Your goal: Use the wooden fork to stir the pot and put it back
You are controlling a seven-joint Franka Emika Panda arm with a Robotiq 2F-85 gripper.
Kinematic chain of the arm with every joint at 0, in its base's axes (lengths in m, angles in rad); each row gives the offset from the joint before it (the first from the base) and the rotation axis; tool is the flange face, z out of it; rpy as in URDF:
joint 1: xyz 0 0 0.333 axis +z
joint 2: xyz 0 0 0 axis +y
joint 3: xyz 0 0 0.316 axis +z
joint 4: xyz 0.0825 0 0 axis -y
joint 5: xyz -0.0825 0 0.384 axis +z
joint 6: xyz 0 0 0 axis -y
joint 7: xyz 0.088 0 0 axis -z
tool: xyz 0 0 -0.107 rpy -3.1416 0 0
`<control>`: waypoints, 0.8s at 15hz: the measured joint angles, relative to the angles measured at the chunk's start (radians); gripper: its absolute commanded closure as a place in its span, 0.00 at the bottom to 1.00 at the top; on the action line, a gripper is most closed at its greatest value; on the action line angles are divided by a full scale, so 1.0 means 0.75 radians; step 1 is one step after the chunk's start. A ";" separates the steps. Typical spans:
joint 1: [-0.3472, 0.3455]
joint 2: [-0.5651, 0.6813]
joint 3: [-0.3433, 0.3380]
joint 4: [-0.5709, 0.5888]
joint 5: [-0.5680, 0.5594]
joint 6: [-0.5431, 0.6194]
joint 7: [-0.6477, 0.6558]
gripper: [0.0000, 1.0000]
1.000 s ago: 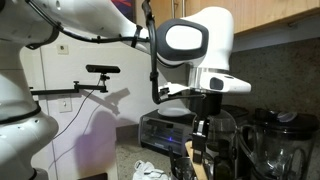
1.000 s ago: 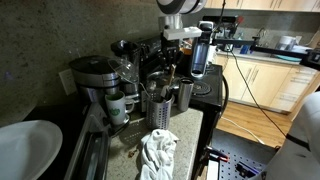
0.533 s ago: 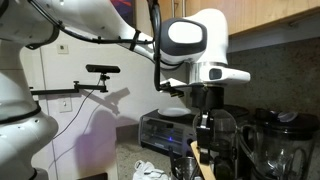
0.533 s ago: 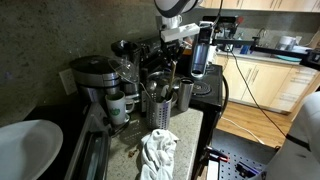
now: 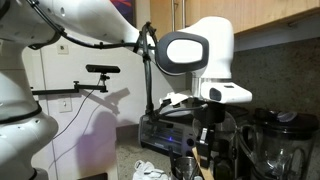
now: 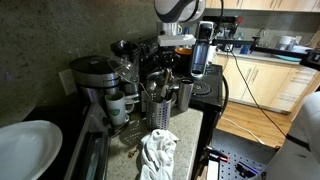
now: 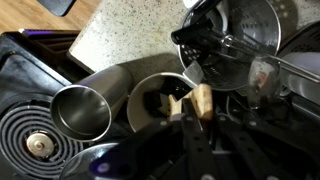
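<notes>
My gripper [image 7: 190,122] is shut on the wooden fork [image 7: 201,100], whose light tan handle shows between the dark fingers. The fork hangs down into a round cream-coloured pot [image 7: 146,92] right under the gripper; its lower end is hidden inside. In an exterior view the gripper [image 5: 206,138] hangs from the white wrist, with the fork [image 5: 204,162] sloping down below it. In an exterior view the gripper [image 6: 174,62] is above the pots [image 6: 158,113], and the fork [image 6: 169,77] is only faintly visible.
An empty steel cup [image 7: 82,110] stands next to the pot, beside a black stove with a coil burner [image 7: 38,146]. Blender jars [image 5: 282,145] and a coffee maker [image 6: 95,80] stand close behind. A crumpled white cloth [image 6: 158,152] lies on the speckled counter. A toaster oven [image 5: 165,125] stands at the back.
The wrist has turned and dropped slightly, and the fork has shifted a little sideways over the pot. The grip on the fork is unchanged.
</notes>
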 measured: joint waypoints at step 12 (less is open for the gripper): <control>0.007 0.014 0.013 0.139 -0.151 -0.326 -0.169 0.94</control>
